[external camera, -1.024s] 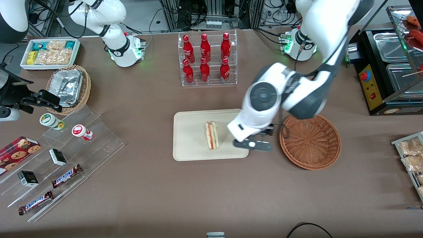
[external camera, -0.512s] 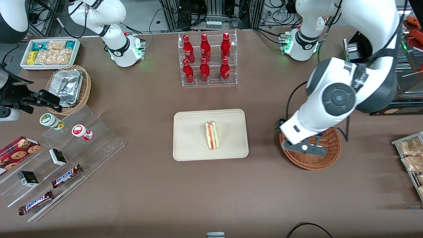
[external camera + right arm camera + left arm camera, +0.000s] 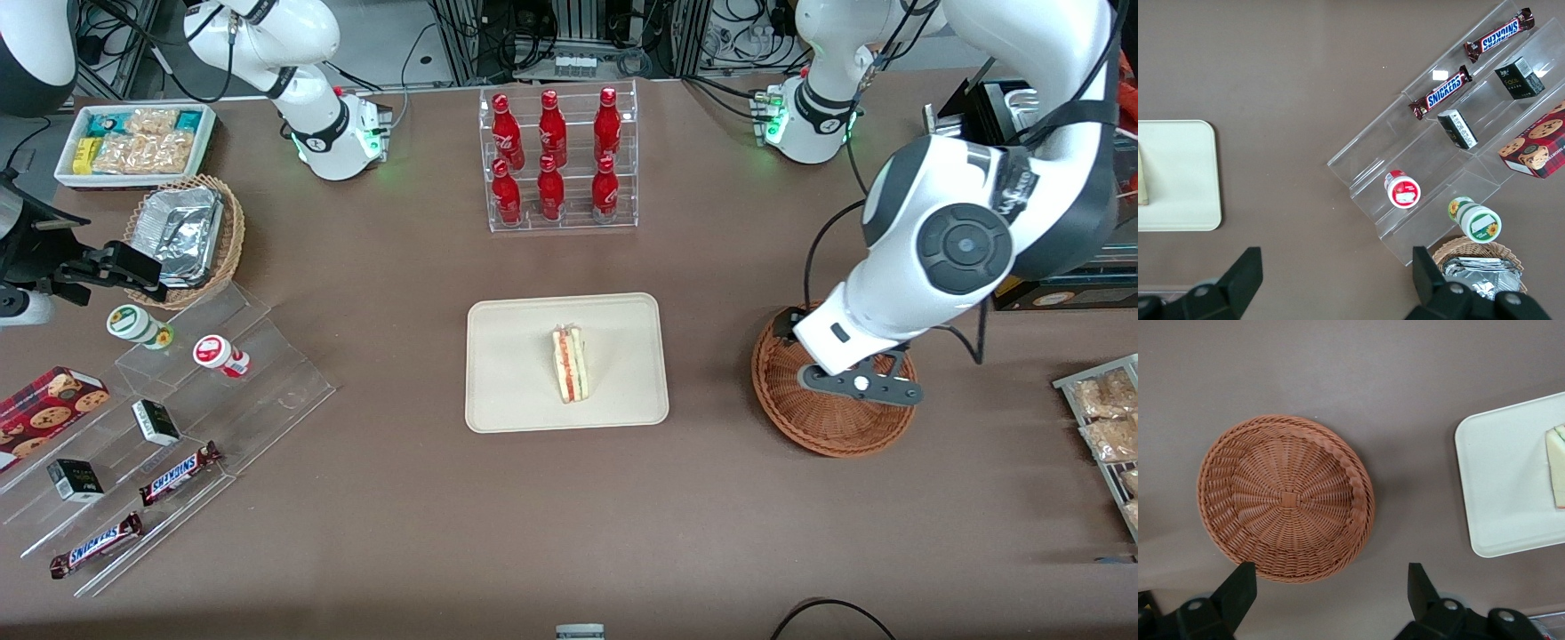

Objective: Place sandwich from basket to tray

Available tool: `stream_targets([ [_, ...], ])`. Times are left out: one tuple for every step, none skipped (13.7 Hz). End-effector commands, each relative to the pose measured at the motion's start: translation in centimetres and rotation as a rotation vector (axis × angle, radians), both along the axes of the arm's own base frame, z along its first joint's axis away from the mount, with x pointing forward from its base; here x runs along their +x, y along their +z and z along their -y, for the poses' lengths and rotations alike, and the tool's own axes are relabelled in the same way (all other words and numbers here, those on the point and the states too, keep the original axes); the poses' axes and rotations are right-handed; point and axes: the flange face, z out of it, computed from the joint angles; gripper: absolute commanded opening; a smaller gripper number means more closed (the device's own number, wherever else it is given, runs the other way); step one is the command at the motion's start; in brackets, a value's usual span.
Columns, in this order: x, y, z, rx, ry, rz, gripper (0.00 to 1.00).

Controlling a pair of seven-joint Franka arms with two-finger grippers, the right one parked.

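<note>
The sandwich (image 3: 570, 364) stands on edge on the tray (image 3: 516, 400), near the tray's middle, with its red, orange and green filling layers facing up. Nothing touches it. By the look of things the transfer is still to be done.

Handling judgement: the sandwich is light and soft. Its bread will compress and its layers may slide apart under a hard pinch. The best hold would be across the two flat bread faces, low on the wedge, with light force. The cut edge is a poor place to grip.

The basket (image 3: 827, 427) sits on the brown surface (image 3: 569, 516), well apart from the tray, toward the working arm's end. The left wrist view shows its woven bowl (image 3: 1285, 499) with nothing in it.

The end effector (image 3: 858, 385) hangs above the basket, pointing down. Its two fingers (image 3: 1238, 590) are spread wide and hold nothing. The forearm rises from the wrist to a large elbow joint above, then folds toward the arm's base at the farther edge of the surface.

A clear rack of red bottles (image 3: 556, 160) stands farther from the front camera than the tray.
</note>
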Motion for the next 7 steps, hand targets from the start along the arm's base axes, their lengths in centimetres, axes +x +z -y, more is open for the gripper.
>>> stream_targets([
  [-0.9,1.1,-2.7,-0.001,-0.044,-0.029,1.00],
  [-0.9,2.0,-4.4,-0.027,-0.045,-0.039,1.00],
  [-1.1,3.1,-6.2,-0.048,-0.052,-0.041,1.00],
  [-1.5,3.9,-8.2,-0.046,-0.061,-0.059,1.00],
  [-2.0,5.1,-9.6,-0.043,-0.070,-0.064,1.00],
  [-2.7,6.4,-11.0,-0.046,-0.072,-0.068,1.00],
  [-3.1,7.3,-12.0,-0.041,-0.058,-0.068,1.00],
])
